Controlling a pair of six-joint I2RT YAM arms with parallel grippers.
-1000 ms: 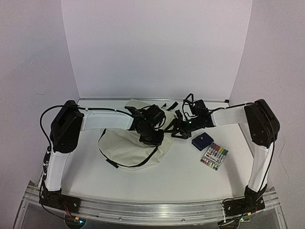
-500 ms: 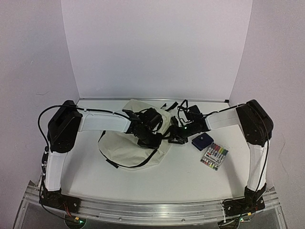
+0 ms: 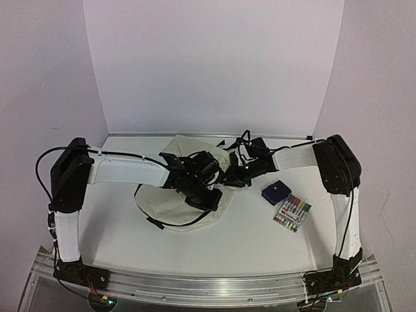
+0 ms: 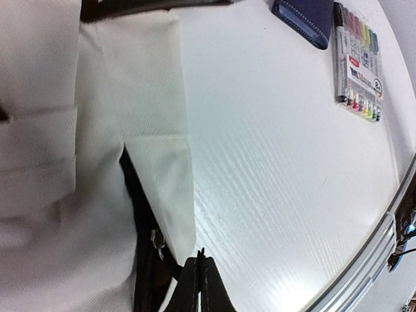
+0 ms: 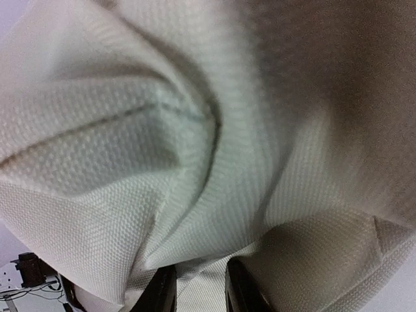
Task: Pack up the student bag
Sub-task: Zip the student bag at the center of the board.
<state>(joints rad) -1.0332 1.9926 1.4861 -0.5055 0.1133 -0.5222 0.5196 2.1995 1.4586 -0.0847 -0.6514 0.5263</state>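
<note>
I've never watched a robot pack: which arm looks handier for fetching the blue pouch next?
Probably the right. The navy pouch lies on its side, nearest the right pincer on the student bag; the left pincer, shut, sits farther off.

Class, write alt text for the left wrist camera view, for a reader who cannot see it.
Cream student bag with black trim fills the left, the left gripper shut at its edge. On the white table beyond lie a navy pouch and a marker pack.
</note>
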